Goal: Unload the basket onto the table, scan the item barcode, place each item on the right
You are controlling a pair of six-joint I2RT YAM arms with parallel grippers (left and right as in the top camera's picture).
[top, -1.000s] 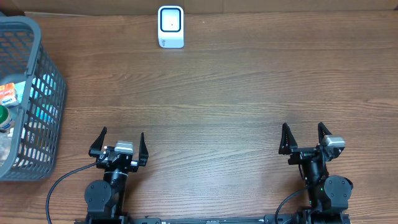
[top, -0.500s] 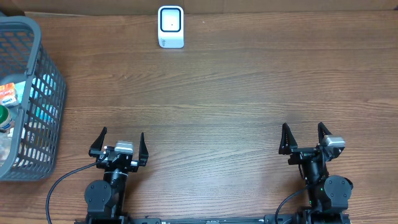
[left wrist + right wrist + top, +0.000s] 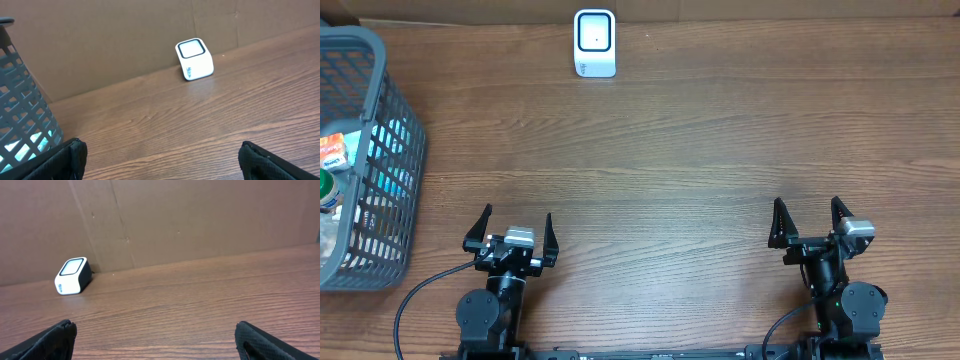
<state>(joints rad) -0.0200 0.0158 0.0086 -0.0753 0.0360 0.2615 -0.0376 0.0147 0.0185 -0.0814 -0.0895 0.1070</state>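
Right now both of my grippers stand wide open and hold nothing. The scanner (image 3: 594, 43), a small white box with a dark-rimmed window on top, sits at the far edge of the table (image 3: 700, 140), just in front of the brown cardboard wall (image 3: 100, 40) that closes off that side. My left gripper (image 3: 517, 214) hangs near the table's near edge, somewhat left of the scanner's line and well apart from it. My right gripper (image 3: 807, 203) is at the same near edge, far to the scanner's right. A broad stretch of wood grain lies between the scanner and both pairs of fingertips (image 3: 70, 155). To the left of the scanner and nearer to me stands the grey slatted basket (image 3: 398, 150). It sits against the table's left edge, partly cut off by the overhead view, and its right wall is close to my left gripper's side. The items (image 3: 332, 150) lie inside it: a white and orange label, a green cap, and something pale blue behind the slats. I cannot tell which one bears the barcode.
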